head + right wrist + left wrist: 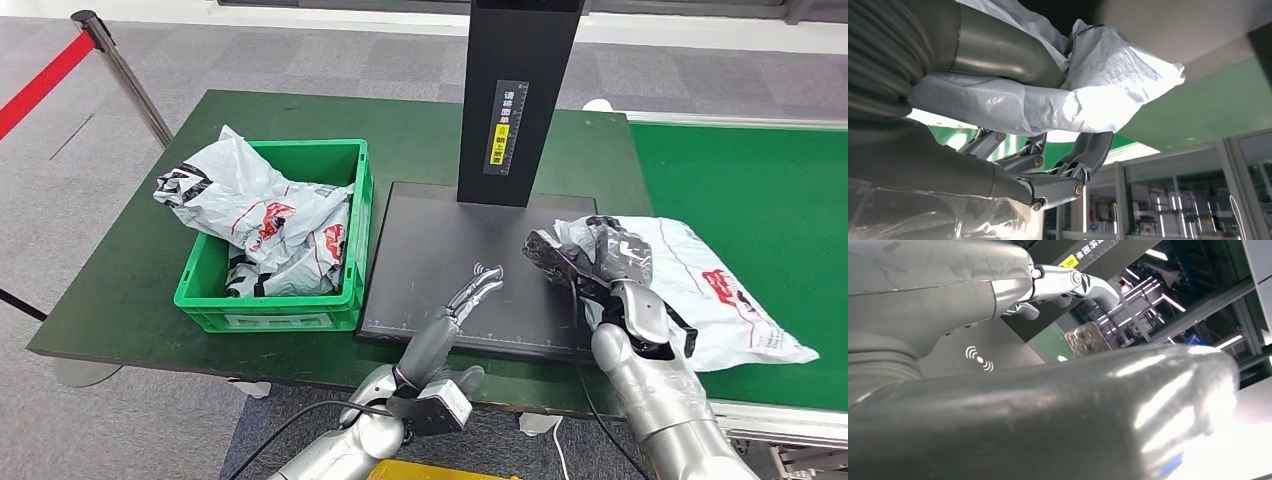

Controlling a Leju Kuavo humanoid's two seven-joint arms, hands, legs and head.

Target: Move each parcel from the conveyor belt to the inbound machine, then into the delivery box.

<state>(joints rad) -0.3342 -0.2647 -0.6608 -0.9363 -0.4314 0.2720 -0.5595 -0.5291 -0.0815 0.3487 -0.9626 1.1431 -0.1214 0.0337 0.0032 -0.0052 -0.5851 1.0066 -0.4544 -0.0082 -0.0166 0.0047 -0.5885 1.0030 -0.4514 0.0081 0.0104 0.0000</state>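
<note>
A white plastic parcel [715, 290] with red print lies half on the green conveyor belt [760, 180] and half over the right edge of the black inbound machine plate [440, 260]. My right hand [620, 275] grips the parcel's crumpled left end; in the right wrist view the thumb and fingers [1068, 170] close around the grey-white film [1098, 85]. My left hand [470, 300] hovers low over the plate near its wireless mark [488, 270], fingers stretched forward and holding nothing. The green delivery box [275, 235] at the left holds several white parcels.
The machine's black post [520, 100] rises at the back of the plate. A red barrier strap and its pole [120, 70] stand at the far left. The dark green table [130, 270] has bare room left of the box.
</note>
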